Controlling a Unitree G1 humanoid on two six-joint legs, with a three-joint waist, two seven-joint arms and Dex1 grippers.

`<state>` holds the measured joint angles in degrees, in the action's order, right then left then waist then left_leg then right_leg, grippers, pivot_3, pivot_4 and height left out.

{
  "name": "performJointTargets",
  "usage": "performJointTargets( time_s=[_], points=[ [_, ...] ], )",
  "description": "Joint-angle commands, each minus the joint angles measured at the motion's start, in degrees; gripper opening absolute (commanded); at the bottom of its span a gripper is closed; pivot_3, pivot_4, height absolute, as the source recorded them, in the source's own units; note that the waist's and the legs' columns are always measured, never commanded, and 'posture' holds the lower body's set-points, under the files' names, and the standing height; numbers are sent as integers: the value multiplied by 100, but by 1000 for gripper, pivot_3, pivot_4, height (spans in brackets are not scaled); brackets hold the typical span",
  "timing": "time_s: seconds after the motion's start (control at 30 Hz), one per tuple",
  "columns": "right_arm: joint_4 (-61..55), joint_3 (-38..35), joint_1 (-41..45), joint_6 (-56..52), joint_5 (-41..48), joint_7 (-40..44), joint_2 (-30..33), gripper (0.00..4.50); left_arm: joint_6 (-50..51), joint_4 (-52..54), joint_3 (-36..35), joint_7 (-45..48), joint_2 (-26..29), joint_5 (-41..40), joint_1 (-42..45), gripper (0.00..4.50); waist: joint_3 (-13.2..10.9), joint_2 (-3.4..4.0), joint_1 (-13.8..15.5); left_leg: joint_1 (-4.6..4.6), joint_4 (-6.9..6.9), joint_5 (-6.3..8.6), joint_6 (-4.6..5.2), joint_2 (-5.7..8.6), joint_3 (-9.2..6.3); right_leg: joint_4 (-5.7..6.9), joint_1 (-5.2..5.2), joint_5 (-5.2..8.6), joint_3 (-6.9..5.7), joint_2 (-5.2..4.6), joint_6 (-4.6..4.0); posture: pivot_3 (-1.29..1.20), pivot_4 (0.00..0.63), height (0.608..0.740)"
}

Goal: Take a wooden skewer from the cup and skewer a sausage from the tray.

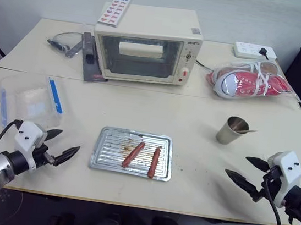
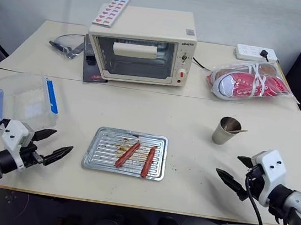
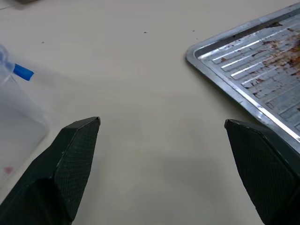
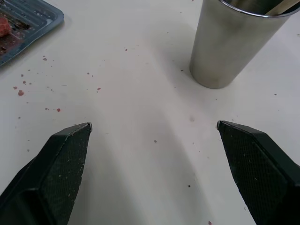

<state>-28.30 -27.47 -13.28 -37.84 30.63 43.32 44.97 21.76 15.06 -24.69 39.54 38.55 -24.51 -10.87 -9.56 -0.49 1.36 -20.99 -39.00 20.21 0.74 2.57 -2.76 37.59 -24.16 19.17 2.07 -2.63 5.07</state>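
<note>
The left gripper [image 1: 62, 143] hangs over the table [image 1: 193, 124] near its front edge, fingers spread wide with nothing between them, touching nothing. It sits just left of the tray [image 1: 106, 154]; in the left wrist view the tray's rounded corner lies ahead of one black fingertip [image 3: 86, 129], bare tabletop in the gap. The right gripper [image 1: 244, 171] hangs over the front right of the table, likewise spread wide and empty, its fingers clear of the surface. The cup [image 1: 232, 130] stands upright beyond it, apart from the fingertips [image 4: 77, 133], as the right wrist view shows. A wooden skewer [image 1: 247, 131] leans in the cup, its end poking over the rim to the right. The tray lies flat at the middle front of the table, stained brown, with two sausages side by side on its ridged bottom: the sausage [image 1: 133, 154] on the left slants, the other sausage [image 1: 154, 162] lies just right of it. A clear plastic box [image 1: 29, 102] sits behind the left gripper, a toaster oven [image 1: 145, 48] farther back
</note>
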Motion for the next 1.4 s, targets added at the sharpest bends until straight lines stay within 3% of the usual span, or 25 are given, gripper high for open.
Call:
performJointTargets(
  time_s=[0.03, 0.57, 0.83, 1.13, 1.4],
  points=[
    [-164, -90, 30, -9, 11, -90, 42, 4477, -189, 96, -29, 40, 39, 84, -31, 4496, 0, 0, -9, 0, 0, 0, 0, 0, 0, 0, 0, 0, 0, 0, 0, 0, 150, 740],
    [-366, -101, 51, -233, 209, -496, -185, 4477, 231, 127, 87, -15, -60, -144, -2, 4496, 0, 0, -4, 0, 0, 0, -1, 0, 0, 1, -1, 0, 0, 0, 0, 0, 150, 740],
    [-941, 157, 233, -370, 83, -1409, -753, 4477, 297, 375, 426, 17, -277, -250, 91, 4496, 0, 0, -6, -1, 0, 0, -2, 0, 0, 4, -2, 0, 1, 0, 0, 0, 150, 740],
    [-1598, 408, 650, -552, 10, -2233, -1119, 4477, 1295, 736, 538, 114, -238, -1297, 1036, 4496, 1, 0, -9, -5, -3, -2, -4, 1, -1, 8, -7, 0, -1, 1, 1, 0, 150, 740],
    [-1762, 992, 1067, -541, -244, -2727, -1322, 4477, 1636, 848, 1342, 684, -52, -1589, 2123, 4496, 1, 0, -19, -14, -6, -5, -10, 3, 1, 16, -20, 0, 1, 2, 0, 0, 150, 740]
  ],
)
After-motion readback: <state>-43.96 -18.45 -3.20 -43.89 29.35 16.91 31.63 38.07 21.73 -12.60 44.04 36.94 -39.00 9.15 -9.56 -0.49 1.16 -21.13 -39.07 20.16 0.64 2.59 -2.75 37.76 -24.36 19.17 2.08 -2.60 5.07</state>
